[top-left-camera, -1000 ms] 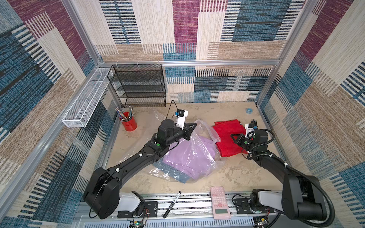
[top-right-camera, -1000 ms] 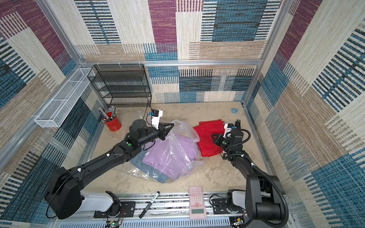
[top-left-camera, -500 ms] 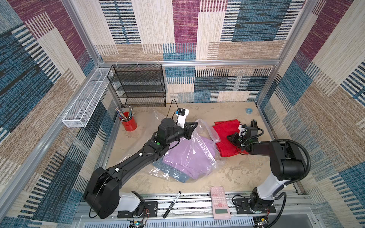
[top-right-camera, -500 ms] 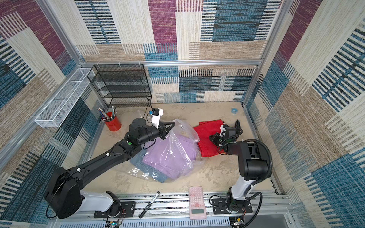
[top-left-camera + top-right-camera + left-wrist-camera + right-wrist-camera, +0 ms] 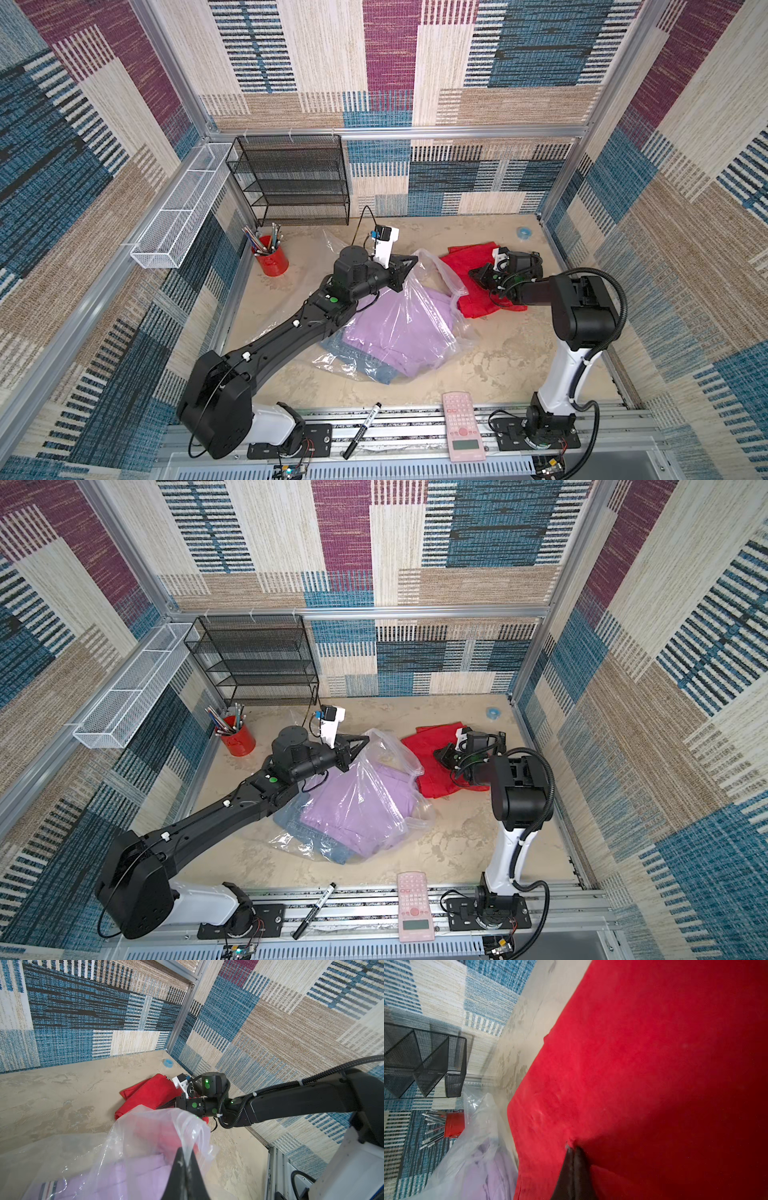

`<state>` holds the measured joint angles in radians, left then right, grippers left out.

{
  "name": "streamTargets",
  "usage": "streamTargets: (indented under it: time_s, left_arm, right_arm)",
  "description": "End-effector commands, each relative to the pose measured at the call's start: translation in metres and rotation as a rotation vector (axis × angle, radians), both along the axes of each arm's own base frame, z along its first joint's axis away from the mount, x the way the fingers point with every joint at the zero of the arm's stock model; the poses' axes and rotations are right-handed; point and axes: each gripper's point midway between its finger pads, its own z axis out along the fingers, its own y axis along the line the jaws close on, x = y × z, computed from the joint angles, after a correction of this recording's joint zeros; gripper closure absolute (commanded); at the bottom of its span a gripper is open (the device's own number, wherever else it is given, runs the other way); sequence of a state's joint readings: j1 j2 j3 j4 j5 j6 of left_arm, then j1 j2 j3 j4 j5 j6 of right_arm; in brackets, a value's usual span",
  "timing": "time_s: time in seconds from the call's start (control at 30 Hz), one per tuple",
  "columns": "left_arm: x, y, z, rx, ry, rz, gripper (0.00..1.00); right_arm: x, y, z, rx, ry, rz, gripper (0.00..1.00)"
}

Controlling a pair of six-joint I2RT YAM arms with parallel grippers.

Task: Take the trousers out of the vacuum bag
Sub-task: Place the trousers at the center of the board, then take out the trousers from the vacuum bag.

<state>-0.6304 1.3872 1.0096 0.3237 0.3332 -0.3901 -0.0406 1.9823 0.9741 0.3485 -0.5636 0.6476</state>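
The clear vacuum bag lies crumpled mid-table with the lilac trousers and the denim trousers inside it. My left gripper is shut on the bag's lifted edge; in the left wrist view the plastic runs into the shut tips. The red trousers lie outside the bag on the right. My right gripper rests on them, shut on a pinch of red cloth at its tips.
A red pen cup, a black mesh shelf and a white wire basket stand at the back left. A blue tape roll lies at the back right. A pink calculator and a marker lie on the front rail.
The right arm has folded upright at its base, and its gripper has shifted left across the red trousers. The left arm still holds the bag edge in the same place.
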Motion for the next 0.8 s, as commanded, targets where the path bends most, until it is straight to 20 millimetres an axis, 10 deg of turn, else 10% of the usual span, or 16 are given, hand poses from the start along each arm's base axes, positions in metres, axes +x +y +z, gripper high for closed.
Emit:
streamTargets:
  time_s: [0.0,0.27,0.43,0.63,0.77]
  left_arm:
    - [0.001,-0.002,0.014,-0.020,-0.041,-0.009,1.00]
    - [-0.001,-0.002,0.013,-0.018,-0.036,-0.014,1.00]
    - [-0.001,-0.006,0.009,-0.007,-0.026,-0.040,1.00]
    - [-0.010,-0.025,0.007,0.000,-0.027,-0.131,1.00]
    - [-0.018,-0.040,0.004,0.012,-0.035,-0.184,1.00]
  right_arm:
    - [0.014,-0.007,-0.011,-0.045,0.045,-0.026,1.00]
    - [0.063,-0.006,0.011,-0.094,-0.039,-0.028,1.00]
    - [0.062,0.000,0.101,-0.085,-0.260,0.004,1.00]
    - [-0.022,0.020,0.254,-0.021,-0.602,0.096,0.63]
    - [-0.107,0.032,0.306,0.009,-0.738,0.162,0.48]
